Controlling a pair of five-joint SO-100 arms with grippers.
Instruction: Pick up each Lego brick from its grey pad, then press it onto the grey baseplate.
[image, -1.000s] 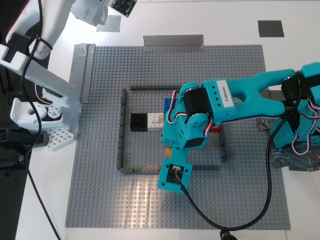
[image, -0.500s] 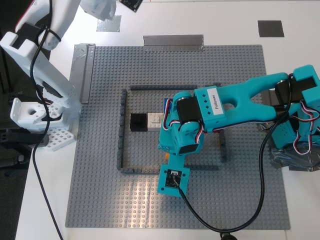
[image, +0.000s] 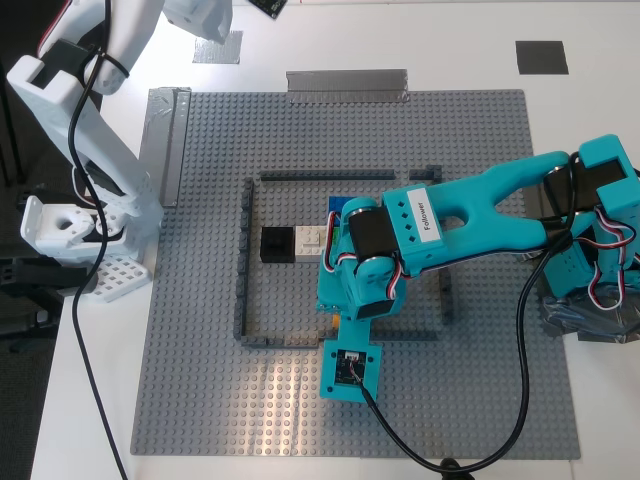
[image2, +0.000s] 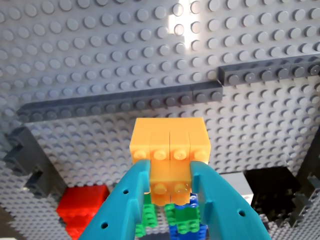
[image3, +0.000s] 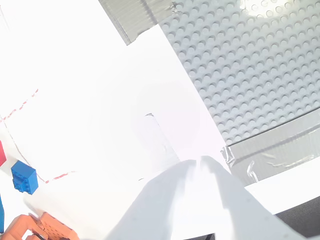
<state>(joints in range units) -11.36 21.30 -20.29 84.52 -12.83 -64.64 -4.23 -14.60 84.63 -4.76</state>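
Currently: my first gripper clamped on orange-yellow brick, now lower and nearer the exterior view's bottom inside dark-grey frame on grey baseplate. Placement imminent, I judge. My second gripper overexposed; shut on nothing.

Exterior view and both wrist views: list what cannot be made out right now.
- Orange-yellow brick: the exterior view shows only a sliver; the teal arm covers it.
- Red brick: hidden under that arm in the exterior view.
- My second pincer: glare washes out the second wrist view.
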